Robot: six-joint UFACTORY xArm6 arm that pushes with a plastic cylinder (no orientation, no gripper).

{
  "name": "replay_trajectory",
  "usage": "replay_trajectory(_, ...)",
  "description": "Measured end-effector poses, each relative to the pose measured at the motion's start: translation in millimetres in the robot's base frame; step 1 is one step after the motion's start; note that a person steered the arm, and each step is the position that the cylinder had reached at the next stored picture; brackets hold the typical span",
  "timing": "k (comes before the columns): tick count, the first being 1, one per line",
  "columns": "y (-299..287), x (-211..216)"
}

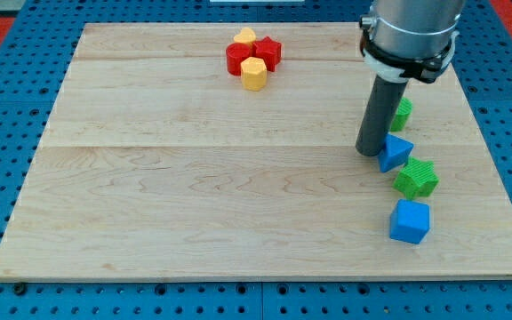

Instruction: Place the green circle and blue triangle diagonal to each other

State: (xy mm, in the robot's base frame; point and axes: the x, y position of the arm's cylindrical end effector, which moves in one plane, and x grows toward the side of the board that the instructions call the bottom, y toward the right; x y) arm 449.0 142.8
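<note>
The blue triangle (396, 152) lies at the view's right on the wooden board (194, 196). The green circle (402, 114) sits just above it, partly hidden behind the rod. My tip (369, 153) rests on the board touching the left side of the blue triangle and below-left of the green circle.
A green star-shaped block (416, 179) lies below-right of the triangle, and a blue cube (410, 221) below that. At the top centre a cluster holds a red block (237, 59), a red star (268, 52), a yellow block (253, 74) and another yellow block (245, 37).
</note>
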Motion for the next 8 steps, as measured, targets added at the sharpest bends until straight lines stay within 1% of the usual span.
replay_trajectory(1, -33, 27)
replay_trajectory(2, 7, 42)
replay_trajectory(3, 31, 15)
replay_trajectory(4, 40, 12)
replay_trajectory(5, 14, 13)
replay_trajectory(7, 95, 21)
replay_trajectory(8, 131, 34)
